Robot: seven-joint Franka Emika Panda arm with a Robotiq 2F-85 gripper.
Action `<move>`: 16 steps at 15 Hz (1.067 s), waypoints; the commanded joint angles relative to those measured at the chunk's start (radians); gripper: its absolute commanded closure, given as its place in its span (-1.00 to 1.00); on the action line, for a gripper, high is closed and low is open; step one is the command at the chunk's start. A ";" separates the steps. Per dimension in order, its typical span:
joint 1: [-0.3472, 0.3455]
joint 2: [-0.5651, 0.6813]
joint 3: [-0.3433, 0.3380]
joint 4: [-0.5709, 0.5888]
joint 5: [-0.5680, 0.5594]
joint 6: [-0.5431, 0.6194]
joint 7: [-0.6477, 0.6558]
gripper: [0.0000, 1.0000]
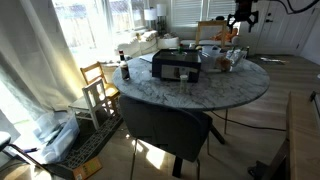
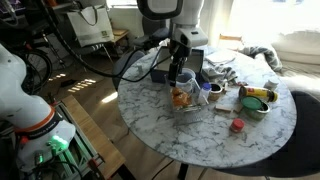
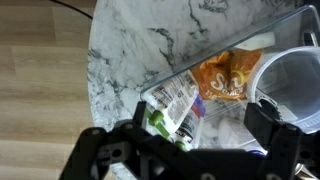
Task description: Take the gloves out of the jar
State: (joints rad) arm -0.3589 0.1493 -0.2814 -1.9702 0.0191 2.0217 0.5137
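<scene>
A clear plastic bin [image 3: 235, 42] stands on the round marble table [image 3: 130, 50]; it also shows in an exterior view [image 2: 186, 101]. Inside it I see an orange packet [image 3: 228, 78], a white pouch with green caps [image 3: 175, 105] and a white cup-like shape [image 3: 292, 85]. I cannot make out any gloves. My gripper [image 3: 200, 128] hangs well above the bin's opening with its fingers spread wide and nothing between them. It shows over the bin in both exterior views [image 2: 178, 74] [image 1: 241, 20].
A black box [image 1: 177, 67] sits mid-table. A bowl with a yellow-green item [image 2: 255, 98], a red cap [image 2: 237, 126] and a blue-capped bottle [image 2: 215, 90] lie beside the bin. A dark chair [image 1: 170, 125] and a wooden chair [image 1: 98, 85] stand at the table's edge.
</scene>
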 commanded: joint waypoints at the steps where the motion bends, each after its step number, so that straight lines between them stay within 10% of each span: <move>1: 0.022 0.013 -0.022 0.017 0.009 -0.010 0.003 -1.00; 10: 0.053 0.003 -0.018 0.011 0.051 0.025 0.212 -1.00; 16: 0.080 -0.006 -0.018 -0.064 0.042 0.260 0.423 -1.00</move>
State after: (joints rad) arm -0.2980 0.1609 -0.2845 -1.9692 0.0521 2.1706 0.8614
